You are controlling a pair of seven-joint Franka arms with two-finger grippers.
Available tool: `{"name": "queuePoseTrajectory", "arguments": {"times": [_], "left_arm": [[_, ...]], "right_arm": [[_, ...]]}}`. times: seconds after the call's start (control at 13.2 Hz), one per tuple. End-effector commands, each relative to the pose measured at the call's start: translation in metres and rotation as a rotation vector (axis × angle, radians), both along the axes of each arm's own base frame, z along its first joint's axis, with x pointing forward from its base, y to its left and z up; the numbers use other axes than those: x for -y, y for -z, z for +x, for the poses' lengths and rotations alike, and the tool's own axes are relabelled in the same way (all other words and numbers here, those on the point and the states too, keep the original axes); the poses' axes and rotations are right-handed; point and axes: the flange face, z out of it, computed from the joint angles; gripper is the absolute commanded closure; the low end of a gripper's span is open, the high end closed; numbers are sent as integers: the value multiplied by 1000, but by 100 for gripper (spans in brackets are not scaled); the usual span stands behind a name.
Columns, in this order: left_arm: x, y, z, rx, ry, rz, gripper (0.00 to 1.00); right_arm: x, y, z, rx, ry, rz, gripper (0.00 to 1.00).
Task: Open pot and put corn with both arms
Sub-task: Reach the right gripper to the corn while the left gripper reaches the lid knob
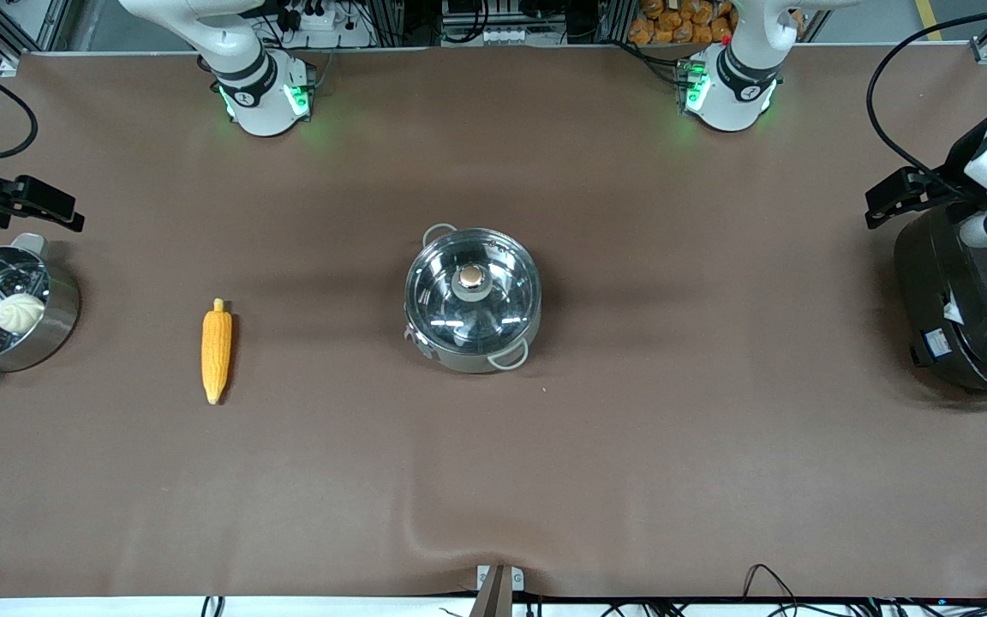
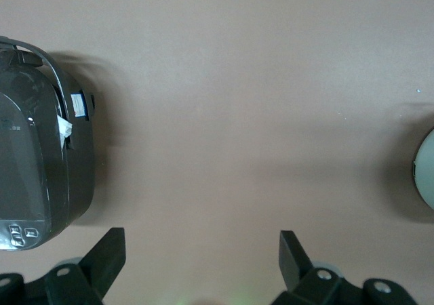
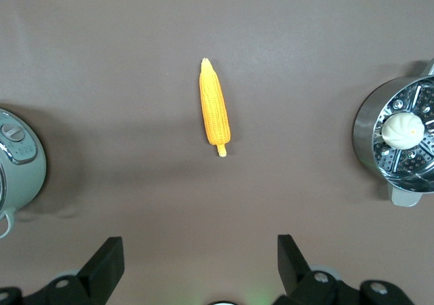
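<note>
At the middle of the brown surface (image 1: 631, 446) I see the pot (image 1: 473, 298), upright, its clear glass lid (image 1: 472, 290) seated on it with the metal knob (image 1: 471, 276) at the centre; one pale loop handle points toward the arm bases, the other toward the front camera. The corn (image 1: 217, 356) lies flat on the surface toward the right arm's end, well apart from the pot, its stem tip pointing toward the arm bases. Between the corn and that end of the surface stands a steel steamer pot (image 1: 65, 302) holding a white bun (image 1: 20, 313). A black electric cooker (image 1: 965, 308) sits at the left arm's end. My left gripper (image 2: 202, 251) hangs over bare surface beside the cooker, fingers (image 2: 108, 251) spread wide and holding nothing. My right gripper (image 3: 201, 257) hangs over the surface near the steamer pot, with the corn in its wrist view; its fingers (image 3: 107, 259) are likewise wide apart and hold nothing.
</note>
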Motion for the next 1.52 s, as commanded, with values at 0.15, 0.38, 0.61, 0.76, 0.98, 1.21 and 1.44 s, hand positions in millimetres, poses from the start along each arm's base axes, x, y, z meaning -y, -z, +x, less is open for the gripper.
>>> {"name": "queuePoseTrajectory", "arguments": {"times": [0.15, 0.38, 0.61, 0.76, 0.98, 1.21, 1.44], "left_arm": [[3, -6, 1, 1, 24, -4, 0], [46, 13, 6, -27, 79, -3, 0], [167, 57, 25, -42, -80, -28, 0], [257, 90, 30, -6, -192, -61, 0], [359, 144, 16, 12, -302, -94, 0], [427, 201, -6, 27, -366, -98, 0], [483, 235, -29, 75, -430, -130, 0]], "right_arm": [[-1, 2, -3, 3, 18, 5, 0], [-1, 5, -2, 1, 18, 5, 0], [2, 42, 4, 1, 11, 5, 0], [4, 68, 13, 23, 13, -1, 0], [3, 139, 28, 61, 13, -10, 0], [5, 226, 35, 118, -34, -24, 0], [4, 292, 36, 138, -94, -38, 0]]}}
